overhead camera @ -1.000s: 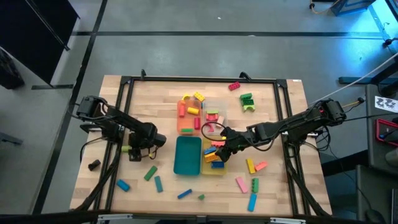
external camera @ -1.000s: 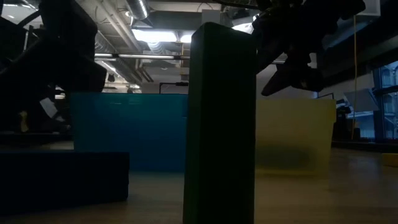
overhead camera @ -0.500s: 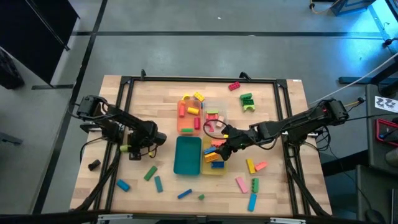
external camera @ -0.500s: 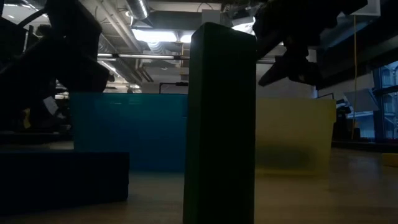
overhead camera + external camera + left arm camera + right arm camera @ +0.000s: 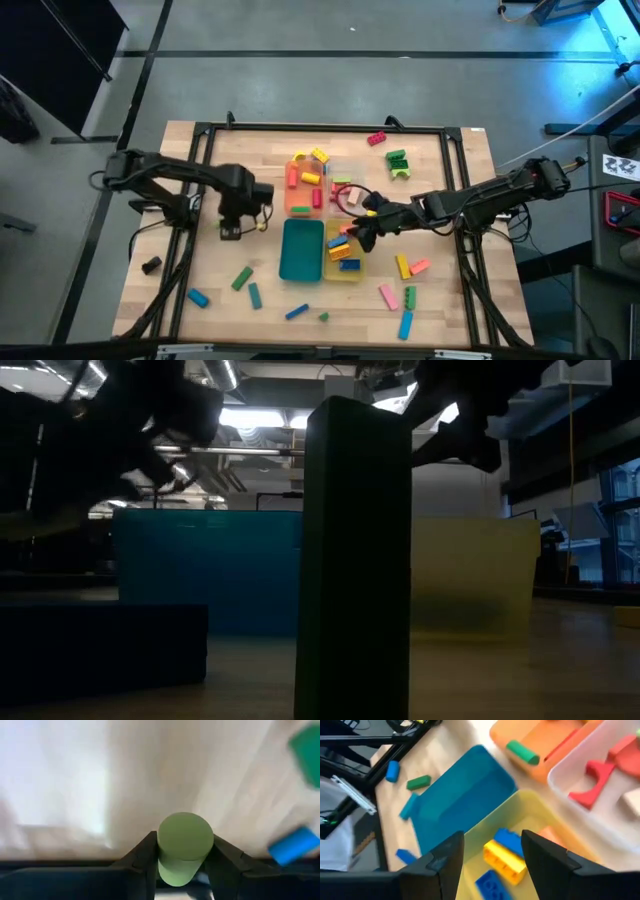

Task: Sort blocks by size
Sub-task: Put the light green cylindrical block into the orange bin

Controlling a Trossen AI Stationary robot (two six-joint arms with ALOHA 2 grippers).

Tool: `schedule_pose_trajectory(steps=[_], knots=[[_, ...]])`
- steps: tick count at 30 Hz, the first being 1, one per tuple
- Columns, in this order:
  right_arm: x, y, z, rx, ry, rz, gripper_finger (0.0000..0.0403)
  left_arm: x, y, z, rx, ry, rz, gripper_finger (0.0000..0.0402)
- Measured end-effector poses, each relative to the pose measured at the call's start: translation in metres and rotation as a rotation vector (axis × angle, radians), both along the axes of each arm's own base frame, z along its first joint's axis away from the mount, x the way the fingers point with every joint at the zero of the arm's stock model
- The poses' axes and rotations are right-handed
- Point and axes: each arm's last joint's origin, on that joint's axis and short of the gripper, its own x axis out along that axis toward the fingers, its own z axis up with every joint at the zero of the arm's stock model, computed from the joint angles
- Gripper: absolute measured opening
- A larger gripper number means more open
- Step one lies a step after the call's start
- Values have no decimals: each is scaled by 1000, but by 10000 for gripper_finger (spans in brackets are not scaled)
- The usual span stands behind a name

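My left gripper point(image 5: 232, 228) is left of the teal tray point(image 5: 301, 250) and is shut on a light green cylinder block point(image 5: 184, 845). My right gripper point(image 5: 361, 233) hangs open and empty over the yellow tray point(image 5: 346, 270), which holds blue, yellow and orange bricks point(image 5: 504, 857). The orange tray point(image 5: 303, 190) and the clear tray point(image 5: 346, 190) hold more blocks. Loose blocks lie on the table: red point(image 5: 377, 139) and green point(image 5: 397, 160) at the far side, several more at the near side point(image 5: 241, 278). My left gripper pinches the green cylinder's round side point(image 5: 170, 865) between its two fingers point(image 5: 145, 862). The cylinder lies along the fingers, with its flat round end point(image 5: 185, 836) sticking out past the fingertips. It appears lifted clear of the table.
Yellow point(image 5: 402, 266), pink point(image 5: 387, 295), green point(image 5: 410, 296) and blue point(image 5: 406, 325) blocks lie near right. Blue point(image 5: 197, 297) and teal point(image 5: 255, 294) blocks lie near left. A dark green block point(image 5: 352, 560) stands upright close before the low camera. A black frame point(image 5: 320, 128) edges the table.
My left gripper has risen and gone toward the far edge and a little right, carrying the green cylinder off the table. My right gripper has risen over the yellow tray and drawn slightly toward the far right, staying open.
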Motion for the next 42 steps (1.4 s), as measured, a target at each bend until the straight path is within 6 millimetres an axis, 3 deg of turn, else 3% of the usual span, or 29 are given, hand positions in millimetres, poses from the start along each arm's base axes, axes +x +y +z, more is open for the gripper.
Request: schedule_pose_trajectory(steps=[7, 13, 17, 26, 33, 36, 42], knots=[[2, -16, -1, -75, 9, -66, 200, 27, 24, 42, 94, -457, 10, 113], [1, -46, -5, -94, 79, -162, 200, 58, 44, 56, 189, -844, -9, 113], [-1, -64, -8, -98, 123, -226, 200, 76, 54, 59, 246, -997, -34, 113], [-9, -88, -14, -95, 223, -302, 200, 98, 63, 32, 298, -962, -183, 183], [-11, -87, -15, -97, 241, -298, 200, 100, 72, 24, 430, -893, -247, 211], [-11, -87, -15, -97, 242, -298, 200, 98, 87, 32, 518, -876, -174, 209], [-11, -88, -15, -105, 241, -307, 200, 84, 145, 48, 634, -929, 132, 204]])
